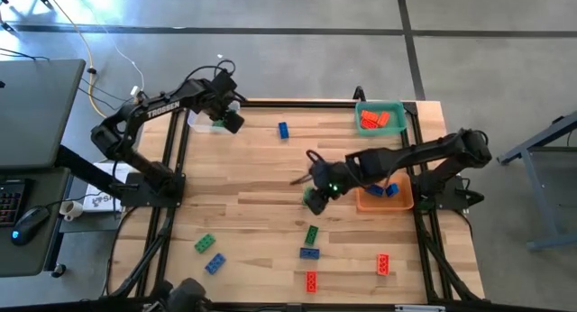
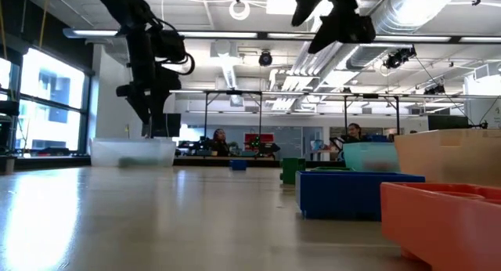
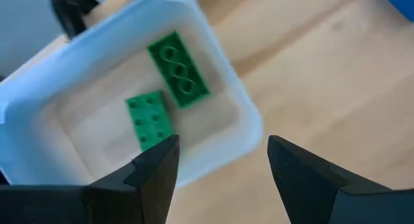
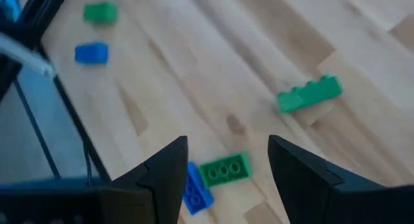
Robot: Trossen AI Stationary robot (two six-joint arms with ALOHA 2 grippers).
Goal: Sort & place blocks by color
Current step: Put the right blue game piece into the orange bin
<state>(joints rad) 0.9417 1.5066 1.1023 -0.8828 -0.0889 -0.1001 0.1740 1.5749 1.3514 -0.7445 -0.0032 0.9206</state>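
Note:
My left gripper (image 3: 223, 143) hangs open over the near rim of the clear tray (image 3: 242, 130) at the table's far left, and nothing is between its fingers. Two green blocks (image 3: 178, 68) (image 3: 150, 120) lie flat in that tray. My right gripper (image 4: 228, 143) is open and empty above the middle of the table (image 1: 311, 197). Ahead of it on the wood lie a green block (image 4: 309, 94), another green block (image 4: 224, 169) and a blue block (image 4: 197, 188) beside it. More blocks lie loose near the front edge: red (image 1: 311, 280), red (image 1: 382, 264), green (image 1: 205, 243), blue (image 1: 215, 263).
The teal tray (image 1: 380, 105) at the far right holds red blocks. The orange tray (image 1: 401, 202) below it holds blue blocks. A lone blue block (image 1: 283, 129) lies at the far middle. Bare wood stretches between the trays and the loose blocks.

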